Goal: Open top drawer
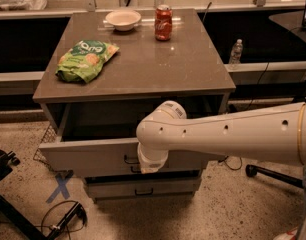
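Observation:
The top drawer [88, 156] is the wide grey front under the table top. It stands pulled out toward me, with its dark box open behind the front. Part of its small black handle [129, 160] shows beside my arm. My gripper [146, 165] is at the end of the white arm [228, 134], which reaches in from the right. It sits against the middle of the drawer front at the handle and is mostly hidden by the white wrist. Two narrower grey drawer fronts [143, 188] sit below.
On the grey cabinet top [158, 64] lie a green chip bag [87, 58], a white bowl [123, 19] and a red soda can [163, 15]. A blue X mark [60, 186] and black cables [63, 219] are on the floor at left. A chair base [273, 174] is at right.

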You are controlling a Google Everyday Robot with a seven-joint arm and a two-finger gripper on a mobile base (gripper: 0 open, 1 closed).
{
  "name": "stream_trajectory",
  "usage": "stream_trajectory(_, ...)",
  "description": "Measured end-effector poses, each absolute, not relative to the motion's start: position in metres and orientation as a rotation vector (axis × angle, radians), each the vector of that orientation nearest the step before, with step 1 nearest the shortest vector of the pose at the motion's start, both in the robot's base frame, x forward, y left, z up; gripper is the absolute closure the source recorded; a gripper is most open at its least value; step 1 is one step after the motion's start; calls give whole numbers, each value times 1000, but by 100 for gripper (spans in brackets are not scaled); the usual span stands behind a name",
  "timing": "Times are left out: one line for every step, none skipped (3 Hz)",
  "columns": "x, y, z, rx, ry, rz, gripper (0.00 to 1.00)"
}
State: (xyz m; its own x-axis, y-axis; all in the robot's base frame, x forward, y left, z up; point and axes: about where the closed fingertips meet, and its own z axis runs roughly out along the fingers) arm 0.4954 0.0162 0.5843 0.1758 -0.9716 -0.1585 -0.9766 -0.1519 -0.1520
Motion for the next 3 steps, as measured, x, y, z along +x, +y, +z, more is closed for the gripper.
stream_trajectory(495,17,584,-2230,1887,34,100)
stream_trajectory(495,17,584,-2230,1887,34,100)
stream_trajectory(495,17,584,-2230,1887,34,82)
